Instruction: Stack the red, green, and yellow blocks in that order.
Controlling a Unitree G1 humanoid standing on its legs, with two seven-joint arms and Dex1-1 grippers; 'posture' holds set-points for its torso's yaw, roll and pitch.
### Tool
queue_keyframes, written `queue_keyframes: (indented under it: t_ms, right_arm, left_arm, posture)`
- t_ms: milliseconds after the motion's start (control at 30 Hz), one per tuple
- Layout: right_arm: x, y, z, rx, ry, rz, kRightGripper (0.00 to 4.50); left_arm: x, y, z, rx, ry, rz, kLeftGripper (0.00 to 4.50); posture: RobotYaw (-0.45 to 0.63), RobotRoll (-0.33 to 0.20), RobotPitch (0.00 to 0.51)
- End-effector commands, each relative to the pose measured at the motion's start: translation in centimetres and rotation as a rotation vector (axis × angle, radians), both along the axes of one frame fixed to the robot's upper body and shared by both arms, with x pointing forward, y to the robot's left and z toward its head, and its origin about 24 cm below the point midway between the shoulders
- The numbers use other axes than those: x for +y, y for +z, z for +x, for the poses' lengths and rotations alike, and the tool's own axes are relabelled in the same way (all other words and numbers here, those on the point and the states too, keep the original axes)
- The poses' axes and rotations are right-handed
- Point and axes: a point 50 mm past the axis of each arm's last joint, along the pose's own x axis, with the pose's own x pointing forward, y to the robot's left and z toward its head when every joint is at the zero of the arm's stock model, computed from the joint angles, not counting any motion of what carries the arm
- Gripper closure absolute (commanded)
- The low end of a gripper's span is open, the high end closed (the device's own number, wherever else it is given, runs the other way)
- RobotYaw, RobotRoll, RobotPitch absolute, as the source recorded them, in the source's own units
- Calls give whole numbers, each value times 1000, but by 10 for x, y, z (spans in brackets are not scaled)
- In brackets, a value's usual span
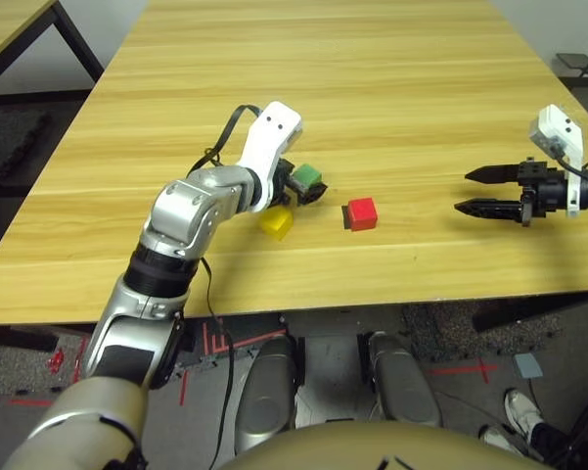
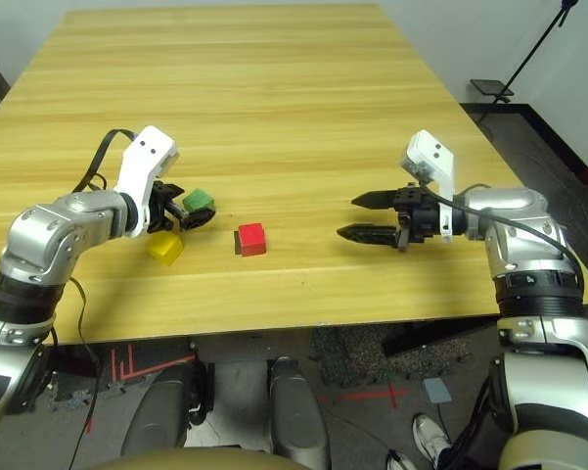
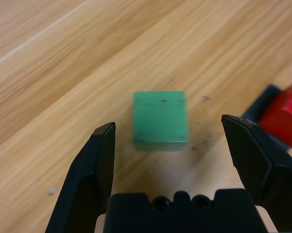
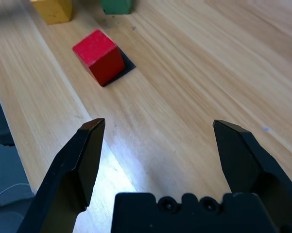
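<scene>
The table [image 1: 372,117] looks like smooth, pale-grained wood with a soft sheen, glossier towards its front edge. The red block [image 4: 98,56] looks painted, slightly scuffed on top; the green block [image 3: 160,119] looks satin, with small dark nicks.

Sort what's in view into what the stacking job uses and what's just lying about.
For the job:
- red block, on part of the black patch
- green block, between the open fingers of the left gripper
- yellow block, on the table
- right gripper, open and empty

Just about:
- red tape on the floor
- a person's shoe
</scene>
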Motion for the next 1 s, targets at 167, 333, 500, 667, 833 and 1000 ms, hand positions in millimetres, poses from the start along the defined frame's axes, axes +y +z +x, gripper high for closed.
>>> queue_keyframes:
  t_ms: [167, 333, 500, 667, 833, 1000]
  right_arm:
    - [9, 1, -2, -4, -1, 37, 17]
    - [12, 1, 0, -10, 4, 44, 17]
    - [11, 0, 1, -14, 0, 47, 1]
    - [10, 0, 2, -25, -9, 59, 0]
    - [-2, -3, 3, -31, -35, 53, 0]
    - [-11, -3, 7, -34, -69, 46, 0]
  left_arm:
    - [-7, -10, 5, 24, -25, 8, 0]
    - [-12, -23, 8, 39, -37, 15, 0]
    - [-15, -29, 16, 11, -12, -16, 205]
    - [-16, -27, 19, -20, 1, -46, 1568]
    - [-18, -2, 16, -87, -48, -74, 2456]
    - [-16, 39, -1, -150, -177, -100, 2456]
  posture:
    - [179, -98, 105]
    - [180, -96, 104]
    - [180, -96, 102]
    - [181, -98, 101]
    - [193, -101, 94]
    - [207, -102, 90]
